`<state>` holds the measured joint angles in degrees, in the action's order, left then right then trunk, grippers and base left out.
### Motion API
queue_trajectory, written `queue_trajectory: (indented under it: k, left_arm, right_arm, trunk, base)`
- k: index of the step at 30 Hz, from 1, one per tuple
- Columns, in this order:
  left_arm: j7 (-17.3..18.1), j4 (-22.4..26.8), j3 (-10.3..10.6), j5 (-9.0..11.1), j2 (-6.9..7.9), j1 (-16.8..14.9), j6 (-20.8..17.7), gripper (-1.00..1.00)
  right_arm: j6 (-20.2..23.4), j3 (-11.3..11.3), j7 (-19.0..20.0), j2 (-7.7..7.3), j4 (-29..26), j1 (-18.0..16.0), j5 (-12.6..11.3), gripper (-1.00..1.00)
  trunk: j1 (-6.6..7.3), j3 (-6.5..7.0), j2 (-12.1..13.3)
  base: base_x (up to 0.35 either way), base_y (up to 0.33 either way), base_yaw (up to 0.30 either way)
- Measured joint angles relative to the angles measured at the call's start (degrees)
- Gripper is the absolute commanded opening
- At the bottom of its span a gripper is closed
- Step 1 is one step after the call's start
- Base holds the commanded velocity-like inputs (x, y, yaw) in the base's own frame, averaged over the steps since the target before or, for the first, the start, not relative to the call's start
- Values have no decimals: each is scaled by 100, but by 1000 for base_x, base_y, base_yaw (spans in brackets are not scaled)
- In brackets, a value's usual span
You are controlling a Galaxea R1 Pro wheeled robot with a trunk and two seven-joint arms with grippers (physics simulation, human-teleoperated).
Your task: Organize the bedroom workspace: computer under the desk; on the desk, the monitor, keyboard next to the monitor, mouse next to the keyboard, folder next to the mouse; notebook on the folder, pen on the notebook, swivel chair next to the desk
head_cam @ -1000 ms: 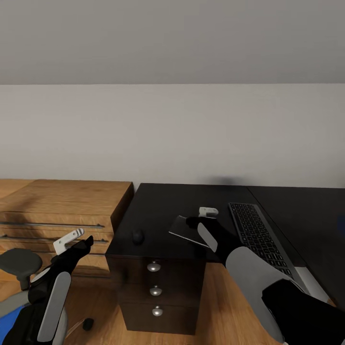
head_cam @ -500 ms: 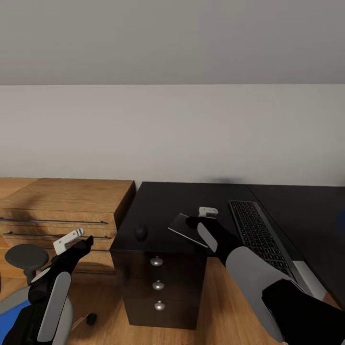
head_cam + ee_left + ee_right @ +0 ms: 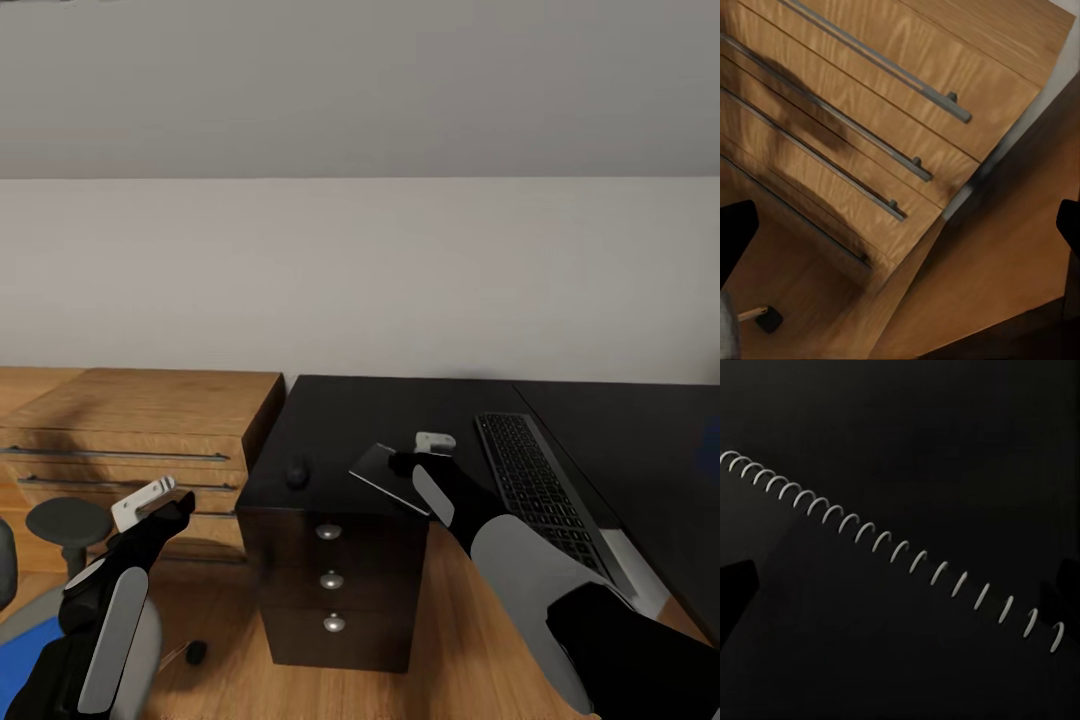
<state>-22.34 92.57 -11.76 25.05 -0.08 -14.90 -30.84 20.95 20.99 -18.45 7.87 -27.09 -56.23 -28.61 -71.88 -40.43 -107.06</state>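
The dark grey notebook with a white spiral lies on the black desk near its front edge. My right gripper hovers at it, open. In the right wrist view the fingertips stand wide apart over the notebook. The mouse sits left of the notebook and the keyboard right of it. The blue folder rests on the swivel chair at the lower left. My left gripper is open and empty above the chair. Monitor, computer and pen are out of view.
The desk's black three-knob drawer unit stands under its left end. A light wooden cabinet with bar handles adjoins it on the left. A chair caster rests on the wooden floor between chair and drawers.
The whole picture has shifted, so the camera moved: desk, keyboard, mouse and notebook sit higher, the chair further right. Both grippers hold their places in the view.
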Motion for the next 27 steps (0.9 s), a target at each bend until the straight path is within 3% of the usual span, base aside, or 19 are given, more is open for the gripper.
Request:
queue_trajectory:
  k: [27]
  left_arm:
    - [1,0,0,0,0,0,2,100]
  right_arm:
    - [-38,2,0,7,18,0,0,100]
  trunk:
    - [0,0,0]
  base:
    - [-52,0,0]
